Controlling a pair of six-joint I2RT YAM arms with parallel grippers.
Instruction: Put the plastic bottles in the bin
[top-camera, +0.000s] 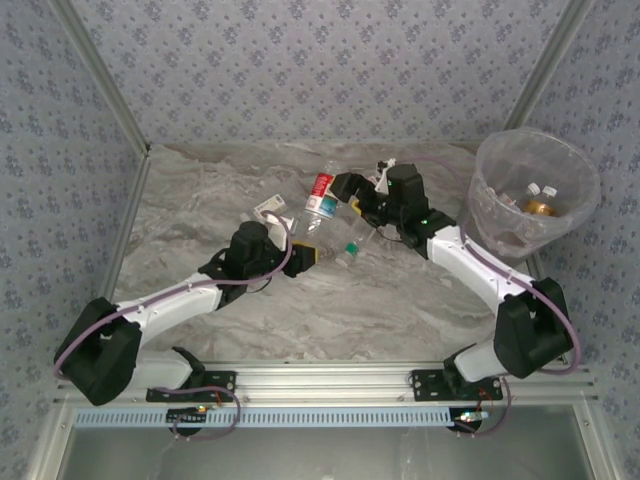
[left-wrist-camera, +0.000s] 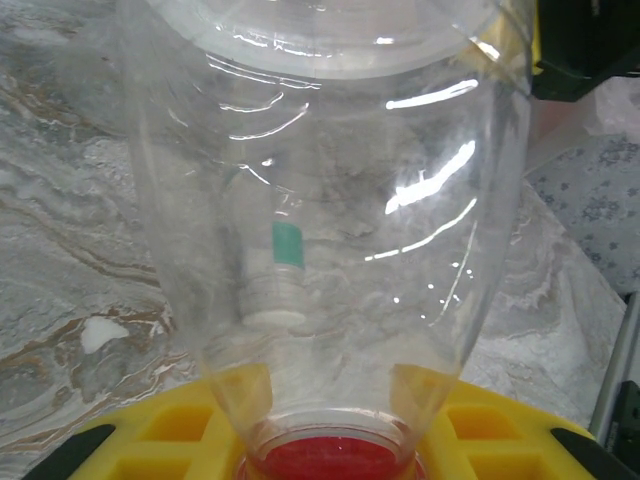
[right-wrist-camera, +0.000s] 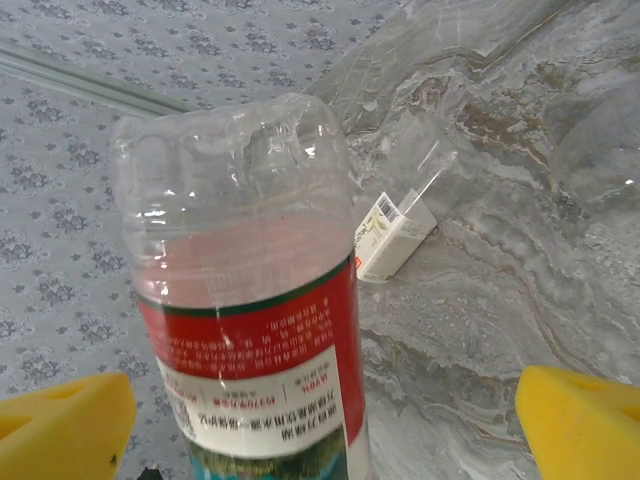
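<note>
Left gripper (left-wrist-camera: 330, 445) clenched on the neck of a clear bottle (left-wrist-camera: 320, 200), body jutting straight ahead of it. Right gripper (right-wrist-camera: 325, 425) spread wide, red-labelled bottle (right-wrist-camera: 250, 330) sitting between its fingers (right-wrist-camera: 60, 420), touching neither

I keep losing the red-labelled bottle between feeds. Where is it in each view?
Top external: the red-labelled bottle sits just above centre, between left pincer and right pincer.
Left wrist: centre, clear body upward, red cap clamped in the left pincer.
Right wrist: left of centre, label low, between the open right pincer's yellow pads.
Shared landmark: the grey marbled tabletop.
</note>
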